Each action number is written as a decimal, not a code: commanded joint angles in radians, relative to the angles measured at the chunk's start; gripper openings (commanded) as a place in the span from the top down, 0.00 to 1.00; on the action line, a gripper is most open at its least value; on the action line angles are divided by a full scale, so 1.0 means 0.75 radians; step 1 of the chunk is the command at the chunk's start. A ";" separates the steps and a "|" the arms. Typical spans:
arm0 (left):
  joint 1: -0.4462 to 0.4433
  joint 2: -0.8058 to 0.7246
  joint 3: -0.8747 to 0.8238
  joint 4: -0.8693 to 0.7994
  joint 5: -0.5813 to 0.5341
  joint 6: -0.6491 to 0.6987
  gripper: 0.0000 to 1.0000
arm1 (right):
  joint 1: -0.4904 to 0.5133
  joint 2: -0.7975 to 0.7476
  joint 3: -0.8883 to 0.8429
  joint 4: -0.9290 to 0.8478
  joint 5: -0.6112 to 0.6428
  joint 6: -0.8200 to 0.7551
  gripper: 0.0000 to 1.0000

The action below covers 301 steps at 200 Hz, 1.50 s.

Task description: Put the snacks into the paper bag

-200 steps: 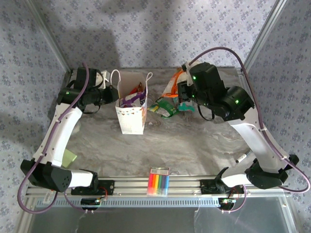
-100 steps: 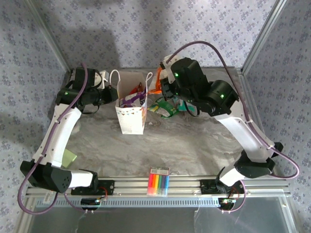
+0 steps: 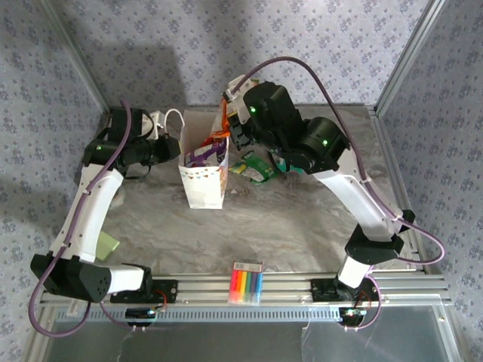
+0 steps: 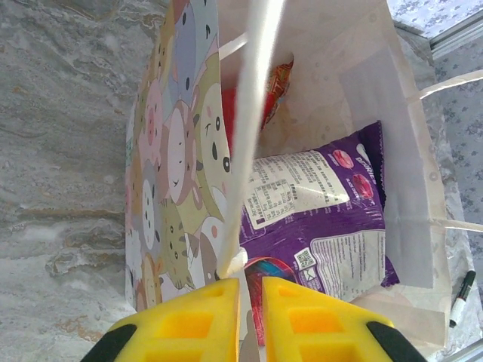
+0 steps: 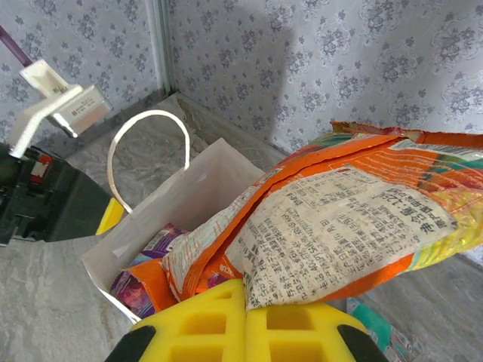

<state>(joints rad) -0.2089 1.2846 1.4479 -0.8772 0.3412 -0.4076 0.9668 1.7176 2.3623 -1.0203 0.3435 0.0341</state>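
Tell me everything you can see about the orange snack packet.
The orange packet looks like crinkly foil, with a pale panel of small print. The right claw is shut on its lower edge, holding it in the air, tilted, above the open paper bag. Whether it touches the bag I cannot tell.

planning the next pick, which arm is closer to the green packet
Right. Its jaws hold the orange packet beside the green packet; the left jaws, across the paper bag, are at its rim.

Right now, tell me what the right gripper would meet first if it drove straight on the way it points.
Probably the open mouth of the paper bag: the right gripper, shut on the orange packet, points into it, and the purple packet inside lies beyond. Depth is unclear.
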 commanded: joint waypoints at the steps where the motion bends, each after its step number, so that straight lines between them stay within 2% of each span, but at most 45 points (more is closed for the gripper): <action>1: 0.010 -0.036 -0.007 0.028 0.049 0.026 0.84 | 0.007 0.023 0.051 0.091 -0.015 -0.096 1.00; 36: 0.015 -0.034 -0.022 0.042 0.064 0.022 0.84 | 0.006 0.106 0.105 0.121 -0.038 -0.180 1.00; 73: 0.024 -0.022 -0.028 0.053 0.072 0.018 0.84 | 0.017 0.226 0.225 0.055 -0.013 -0.237 1.00; 129: 0.037 -0.007 -0.028 0.060 0.087 0.013 0.84 | 0.038 0.346 0.295 0.050 0.165 -0.386 1.00; 198: 0.041 0.023 -0.024 0.069 0.098 0.004 0.84 | 0.012 0.429 0.295 0.057 0.348 -0.482 1.00; 301: 0.041 0.038 -0.019 0.078 0.105 -0.009 0.84 | 0.000 0.439 0.172 0.075 0.403 -0.529 1.00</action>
<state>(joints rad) -0.1829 1.3121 1.4200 -0.8341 0.3973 -0.4091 0.9684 2.0670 2.5225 -1.0039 0.6003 -0.3340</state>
